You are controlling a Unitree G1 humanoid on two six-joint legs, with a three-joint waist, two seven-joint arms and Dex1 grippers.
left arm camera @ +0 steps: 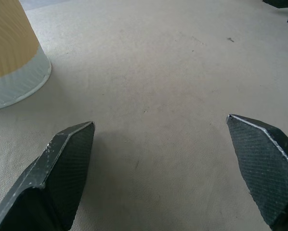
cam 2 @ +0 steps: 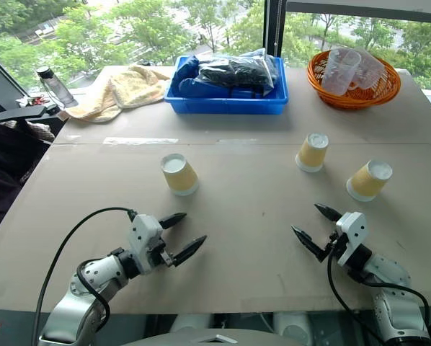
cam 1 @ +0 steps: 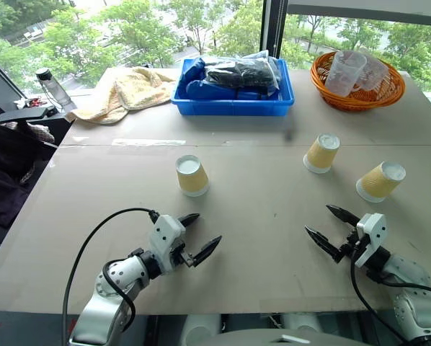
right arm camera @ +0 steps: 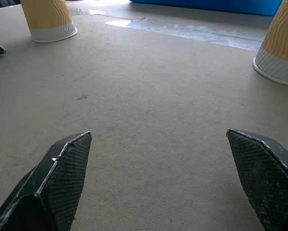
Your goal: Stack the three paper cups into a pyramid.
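The fingers [cam 1: 209,247] of the left gripper [cam 1: 199,234] were held wide apart, with nothing between them. The fingers [cam 1: 317,241] of the right gripper [cam 1: 329,224] were spread wide too, and nothing was held. Both grippers were kept low over the table [cam 1: 259,209], near its front edge, and were pointed in toward each other.

The three paper cups were seen upside down on the table, well apart. One cup [cam 1: 192,175] was placed just past the left gripper. A second cup [cam 1: 321,153] was set farther back on the right side. The third cup [cam 1: 380,181] was found near the right edge. No cup was stacked yet.
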